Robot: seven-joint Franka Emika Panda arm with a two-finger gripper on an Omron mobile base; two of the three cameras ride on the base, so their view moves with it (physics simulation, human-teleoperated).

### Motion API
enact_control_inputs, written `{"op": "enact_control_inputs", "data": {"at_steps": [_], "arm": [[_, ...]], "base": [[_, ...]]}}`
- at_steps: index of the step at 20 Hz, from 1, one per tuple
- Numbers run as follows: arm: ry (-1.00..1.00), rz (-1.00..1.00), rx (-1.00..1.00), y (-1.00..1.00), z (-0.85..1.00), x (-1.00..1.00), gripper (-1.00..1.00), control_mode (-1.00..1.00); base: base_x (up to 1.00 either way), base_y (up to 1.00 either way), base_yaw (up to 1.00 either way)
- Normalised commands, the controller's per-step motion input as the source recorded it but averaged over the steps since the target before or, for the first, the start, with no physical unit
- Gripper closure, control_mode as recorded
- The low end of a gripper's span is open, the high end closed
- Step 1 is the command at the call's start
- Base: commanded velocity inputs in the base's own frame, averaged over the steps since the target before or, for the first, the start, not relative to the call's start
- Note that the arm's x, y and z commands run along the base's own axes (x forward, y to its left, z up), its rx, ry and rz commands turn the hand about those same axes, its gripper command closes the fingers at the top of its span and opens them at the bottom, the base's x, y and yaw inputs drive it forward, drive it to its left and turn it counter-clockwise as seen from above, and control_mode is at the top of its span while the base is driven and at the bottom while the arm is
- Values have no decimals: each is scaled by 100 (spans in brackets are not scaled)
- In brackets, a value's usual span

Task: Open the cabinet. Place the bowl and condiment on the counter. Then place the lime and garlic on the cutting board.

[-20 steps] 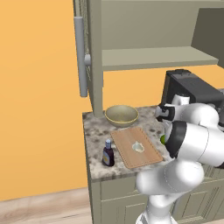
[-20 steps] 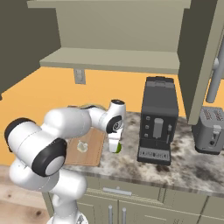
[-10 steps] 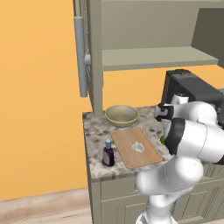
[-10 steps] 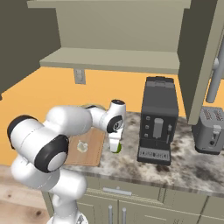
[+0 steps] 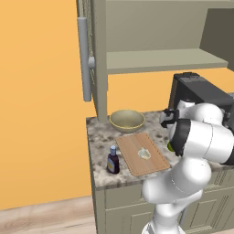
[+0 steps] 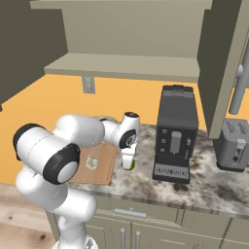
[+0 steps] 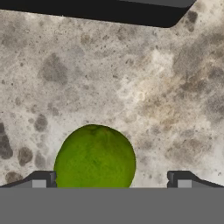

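Note:
The lime (image 7: 95, 161) lies on the counter (image 7: 153, 87) to the right of the cutting board (image 6: 103, 168). My gripper (image 7: 111, 181) points down over it, open, with one fingertip (image 7: 41, 179) on each side of the fruit. From the right base view the gripper (image 6: 128, 159) stands just above the lime (image 6: 128, 166). The garlic (image 5: 144, 153) rests on the cutting board (image 5: 132, 160). Behind the board sits the bowl (image 5: 127, 119), and the condiment (image 5: 112, 160) stands at the board's left. The cabinet (image 5: 160, 59) is open, its shelf bare.
A black coffee machine (image 6: 175, 133) stands close to the right of the gripper, with a toaster (image 6: 236, 146) further right. The opened cabinet door with its bar handle (image 5: 83, 59) hangs over the counter's left end. The counter's left edge (image 5: 91, 151) drops off beside the condiment.
The arm's upper links have shifted slightly. The gripper has stayed open over the lime, and nothing on the counter has moved.

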Motion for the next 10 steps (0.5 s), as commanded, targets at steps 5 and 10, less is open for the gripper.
{"op": "enact_control_inputs", "data": {"at_steps": [5, 10], "arm": [[0, 0, 0, -1, -11, 7, -100, -100], [0, 0, 0, -1, -17, 8, -100, -100]], "base": [[0, 0, 0], [0, 0, 0]]}}
